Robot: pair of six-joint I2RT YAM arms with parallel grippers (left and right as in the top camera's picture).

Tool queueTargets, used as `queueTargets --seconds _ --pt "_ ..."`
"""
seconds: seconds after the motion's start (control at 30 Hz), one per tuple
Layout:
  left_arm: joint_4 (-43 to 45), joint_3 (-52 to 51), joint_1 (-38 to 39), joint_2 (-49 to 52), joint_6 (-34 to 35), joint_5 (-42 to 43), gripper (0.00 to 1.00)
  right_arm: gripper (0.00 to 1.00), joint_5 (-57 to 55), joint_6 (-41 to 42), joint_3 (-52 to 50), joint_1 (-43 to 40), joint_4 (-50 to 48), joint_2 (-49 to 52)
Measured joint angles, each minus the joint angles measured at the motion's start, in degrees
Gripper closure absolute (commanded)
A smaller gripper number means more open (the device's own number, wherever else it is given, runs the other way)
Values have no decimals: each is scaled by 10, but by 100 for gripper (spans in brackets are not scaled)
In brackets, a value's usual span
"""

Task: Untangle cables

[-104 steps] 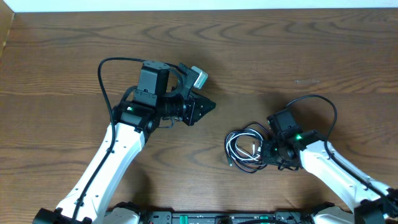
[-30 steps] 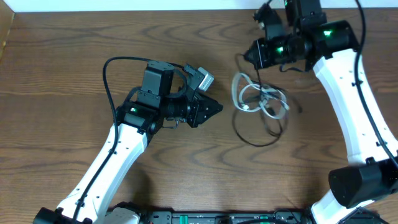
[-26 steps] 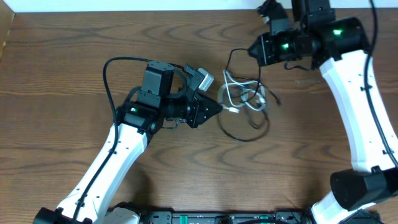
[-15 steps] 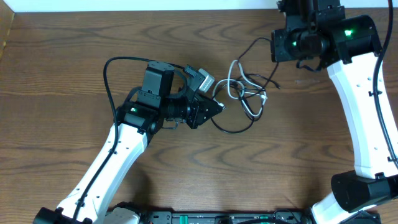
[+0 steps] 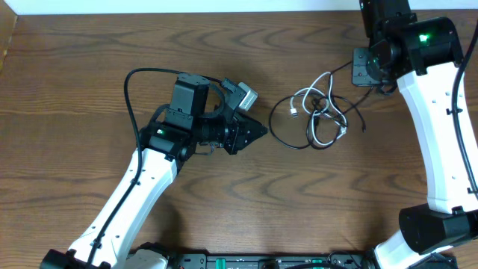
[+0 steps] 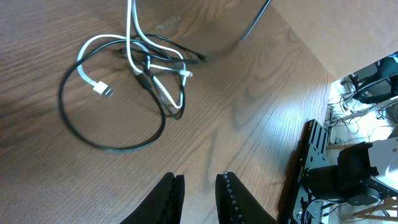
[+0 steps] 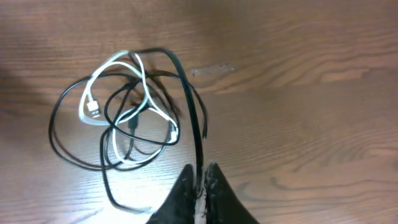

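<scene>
Between the two arms, the cables (image 5: 317,116) now trail on the tabletop (image 5: 89,67) in looser loops, hauled up from nearer the front by the right claw (image 7: 200,183), which pinches a black strand. Left claw (image 6: 199,193), slightly parted, holds nothing; untangling has barely begun.

Robotics lab: a test bench with two arms.

A white-and-black left arm (image 5: 138,187) and a matching right arm (image 5: 437,142) work over a wood-grain table (image 5: 75,67), with green status lights (image 5: 426,38) glowing on their joints and a black base rail (image 5: 261,261) along the near edge. Past the table's edge, the left wrist view shows a black perforated bracket (image 6: 309,158), dark boxy equipment (image 6: 348,171) and a snarl of loose wires (image 6: 351,106) on a pale floor.
</scene>
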State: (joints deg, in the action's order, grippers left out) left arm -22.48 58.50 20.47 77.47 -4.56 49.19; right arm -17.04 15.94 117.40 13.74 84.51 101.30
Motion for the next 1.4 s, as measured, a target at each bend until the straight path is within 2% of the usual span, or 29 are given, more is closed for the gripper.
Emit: queueTargets --seconds 0.17,0.23,0.37,0.53,0.73,0.93,1.17,1.4 --pt "0 0 0 0 0 0 77 97 -6 1 0 0 0 0" --pt "0 0 0 0 0 0 77 91 -7 1 0 0 1 0" --pt "0 0 0 0 0 0 77 72 -2 1 0 0 -4 0" --pt "0 0 0 0 0 0 77 63 46 -12 -3 0 -32 1" --pt "0 0 0 0 0 -5 77 61 110 -45 -54 0 -94 18" --pt "-20 0 0 0 0 -53 77 55 159 -62 -118 2 -153 80" --pt "-33 0 0 0 0 -88 77 50 205 -90 -127 28 -222 134" --pt "-41 0 0 0 0 -93 76 50 219 -69 -127 54 -259 188"
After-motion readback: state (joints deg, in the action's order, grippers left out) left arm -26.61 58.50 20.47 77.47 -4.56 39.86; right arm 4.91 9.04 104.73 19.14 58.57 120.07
